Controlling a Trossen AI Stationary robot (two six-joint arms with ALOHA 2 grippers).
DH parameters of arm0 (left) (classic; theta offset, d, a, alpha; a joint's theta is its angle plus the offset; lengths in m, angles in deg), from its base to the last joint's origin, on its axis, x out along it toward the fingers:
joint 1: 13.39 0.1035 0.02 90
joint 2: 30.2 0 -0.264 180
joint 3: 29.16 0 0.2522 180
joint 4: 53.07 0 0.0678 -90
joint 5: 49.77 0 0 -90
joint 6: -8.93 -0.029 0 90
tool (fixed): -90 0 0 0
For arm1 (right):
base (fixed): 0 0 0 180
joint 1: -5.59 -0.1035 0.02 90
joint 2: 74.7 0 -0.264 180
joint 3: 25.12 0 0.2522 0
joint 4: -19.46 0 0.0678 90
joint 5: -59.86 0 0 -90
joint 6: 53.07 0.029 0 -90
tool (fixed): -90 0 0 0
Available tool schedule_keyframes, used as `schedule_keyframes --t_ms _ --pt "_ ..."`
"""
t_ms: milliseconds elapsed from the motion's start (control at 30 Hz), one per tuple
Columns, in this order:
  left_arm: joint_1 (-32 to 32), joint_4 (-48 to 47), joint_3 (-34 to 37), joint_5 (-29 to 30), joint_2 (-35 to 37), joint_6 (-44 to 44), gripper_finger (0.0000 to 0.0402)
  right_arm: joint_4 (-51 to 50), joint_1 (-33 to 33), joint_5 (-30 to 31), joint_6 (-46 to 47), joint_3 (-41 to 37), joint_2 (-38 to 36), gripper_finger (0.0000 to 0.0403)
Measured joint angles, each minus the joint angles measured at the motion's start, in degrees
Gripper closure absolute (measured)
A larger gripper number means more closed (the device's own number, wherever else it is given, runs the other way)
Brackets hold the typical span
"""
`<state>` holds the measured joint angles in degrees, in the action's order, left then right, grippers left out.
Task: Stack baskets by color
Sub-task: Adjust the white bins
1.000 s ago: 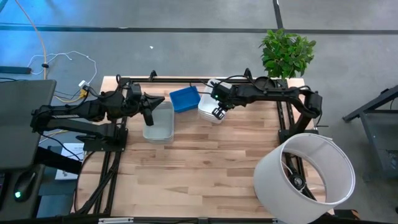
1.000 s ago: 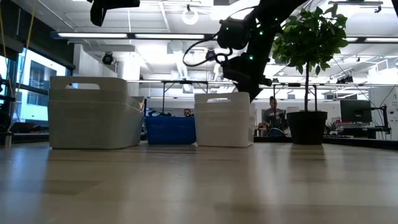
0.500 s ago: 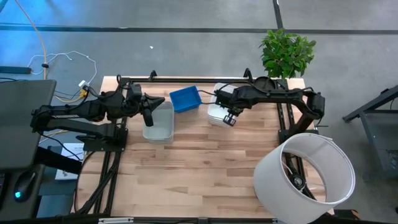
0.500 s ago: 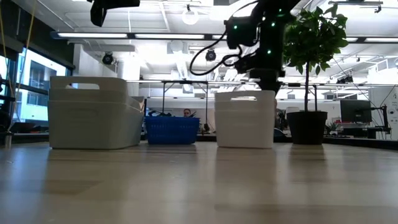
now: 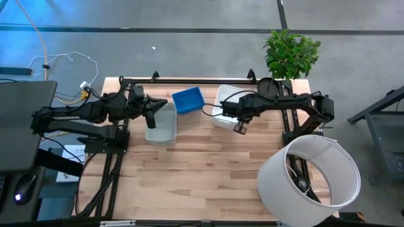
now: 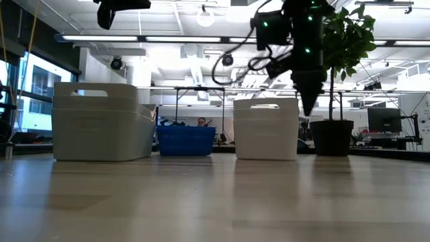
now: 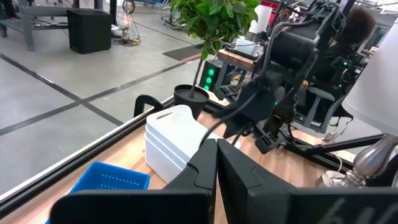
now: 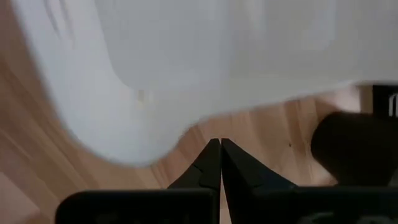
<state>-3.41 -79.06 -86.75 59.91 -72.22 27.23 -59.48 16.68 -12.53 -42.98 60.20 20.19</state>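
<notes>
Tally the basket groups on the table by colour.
Grey group: 1
Blue group: 1
White group: 1
Total: 3
How many baskets are nested in each group cannot be told.

We see our right gripper [image 8: 215, 144] with jaws pressed together, empty, above the wooden bench [image 8: 261, 137]. Just beyond sits a white basket [image 8: 186, 68], its rounded corner near the fingertips [image 8: 211, 155].

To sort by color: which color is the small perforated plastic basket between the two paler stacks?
Blue; the perforated plastic basket shows best in the high view.
</notes>
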Motion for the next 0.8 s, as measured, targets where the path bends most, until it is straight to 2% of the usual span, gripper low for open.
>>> schedule_keyframes --t_ms 167,367,600,667,800 --pt "0.0 0.0 0.0 -0.2 0.0 0.0 0.0401 -0.1 0.1 -0.1 0.6 -4.5 -1.3 0.0403" --pt "0.0 0.0 0.0 -0.2 0.0 0.1 0.0401 1.5 0.0 -0.9 2.9 -7.2 -6.8 0.0403" --pt "0.0 0.0 0.0 -0.2 0.0 0.5 0.0401 16.0 1.4 -1.6 -2.7 -7.2 -15.4 0.0403" --pt "0.0 0.0 0.0 -0.2 0.0 0.6 0.0401 18.4 2.6 -2.1 -4.2 -7.2 -15.8 0.0403" --pt "0.0 0.0 0.0 -0.2 0.0 0.6 0.0401 19.4 5.6 -7.4 -5.1 -7.2 -12.9 0.0403"
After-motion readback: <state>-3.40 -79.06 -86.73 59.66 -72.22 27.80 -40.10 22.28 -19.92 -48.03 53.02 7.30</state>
